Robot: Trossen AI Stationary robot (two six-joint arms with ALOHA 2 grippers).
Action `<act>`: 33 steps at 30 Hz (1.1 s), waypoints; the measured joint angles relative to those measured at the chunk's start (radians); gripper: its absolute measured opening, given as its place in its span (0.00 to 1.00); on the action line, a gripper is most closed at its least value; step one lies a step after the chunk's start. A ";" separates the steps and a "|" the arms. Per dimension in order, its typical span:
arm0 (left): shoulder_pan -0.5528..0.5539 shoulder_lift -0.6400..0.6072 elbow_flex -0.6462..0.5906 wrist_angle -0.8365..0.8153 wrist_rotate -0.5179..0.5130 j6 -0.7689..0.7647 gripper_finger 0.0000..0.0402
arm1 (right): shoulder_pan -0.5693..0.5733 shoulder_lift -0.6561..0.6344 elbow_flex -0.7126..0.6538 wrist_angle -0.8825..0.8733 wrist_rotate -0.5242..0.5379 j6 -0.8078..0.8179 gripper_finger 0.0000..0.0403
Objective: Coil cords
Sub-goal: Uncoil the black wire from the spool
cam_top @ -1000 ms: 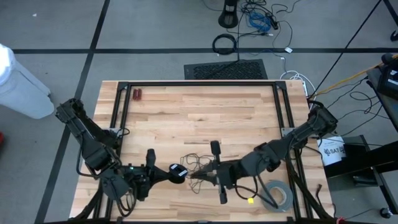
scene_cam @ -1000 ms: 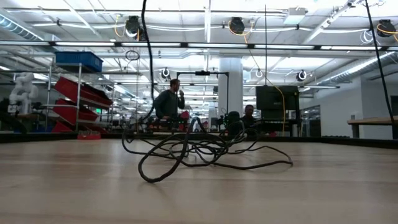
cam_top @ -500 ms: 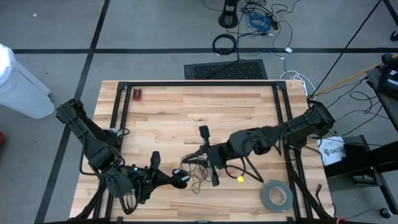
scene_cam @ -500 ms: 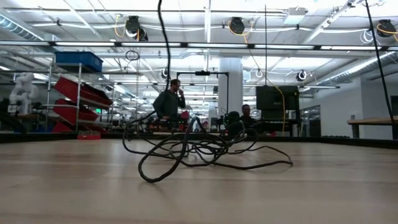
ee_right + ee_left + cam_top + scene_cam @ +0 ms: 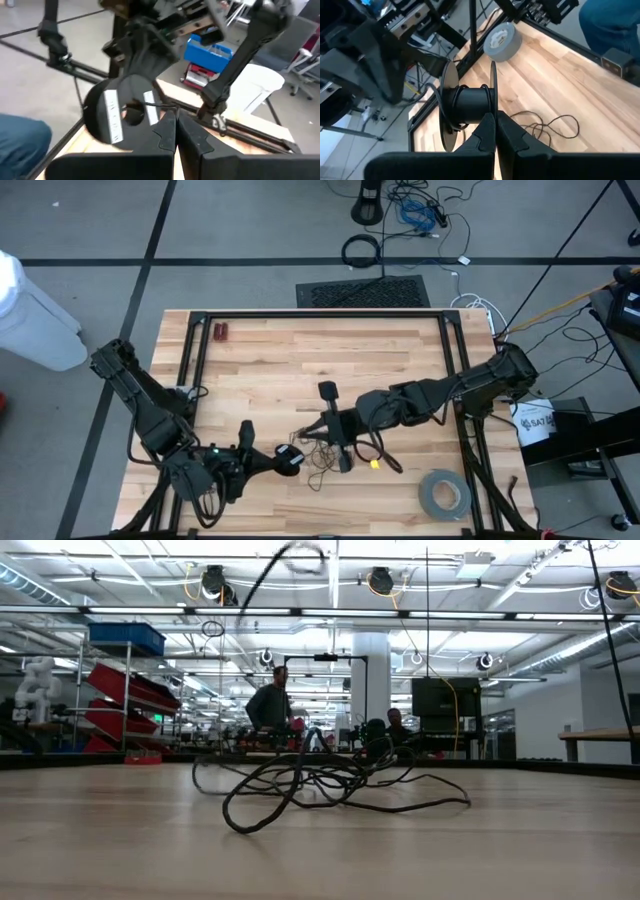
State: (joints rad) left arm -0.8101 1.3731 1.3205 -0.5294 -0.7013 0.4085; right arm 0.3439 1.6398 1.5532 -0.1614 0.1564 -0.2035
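Cords (image 5: 318, 448) mid-table, clear of edges, between both end effectors.

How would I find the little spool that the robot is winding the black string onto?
Look at the wooden table, along its near edge, left of the middle. The left gripper is shut on the spool there, a small black reel with two flat round discs. Unlike the grey tape roll at the right corner, it has thin cord trailing from it.
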 joint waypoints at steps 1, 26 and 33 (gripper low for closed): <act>0.000 0.000 0.000 0.000 0.000 0.000 0.00 | 0.003 0.000 0.000 -0.007 0.001 0.002 0.00; -0.032 0.000 0.000 0.181 0.096 0.183 0.00 | -0.045 0.001 0.000 -0.174 -0.005 0.077 0.00; -0.079 0.000 0.000 0.148 -0.033 0.176 0.00 | 0.007 0.001 0.000 -0.385 0.001 0.172 0.00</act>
State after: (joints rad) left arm -0.8891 1.3731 1.3205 -0.3819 -0.7341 0.5846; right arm 0.3509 1.6405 1.5532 -0.5459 0.1575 -0.0320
